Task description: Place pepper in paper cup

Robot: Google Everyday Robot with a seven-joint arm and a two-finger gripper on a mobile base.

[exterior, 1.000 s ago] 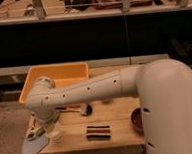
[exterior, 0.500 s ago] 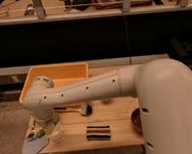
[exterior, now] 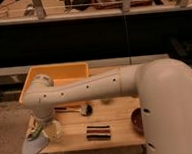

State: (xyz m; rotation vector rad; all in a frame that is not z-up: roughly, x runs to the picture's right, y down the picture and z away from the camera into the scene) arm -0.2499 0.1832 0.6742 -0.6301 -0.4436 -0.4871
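Nearest the camera, the white arm (exterior: 156, 94) sweeps from the right across the wooden table (exterior: 116, 130). At the table's front left stands the paper cup (exterior: 53, 130), upright. Just beside it, to its left, the gripper (exterior: 38, 127) hangs low at the table edge, the green pepper (exterior: 37, 131) showing at its tip (grip state: cannot tell). A dark striped block (exterior: 98, 132) lies mid-table; a brown bowl (exterior: 137, 121) sits right. Behind is a yellow bin (exterior: 59, 74).
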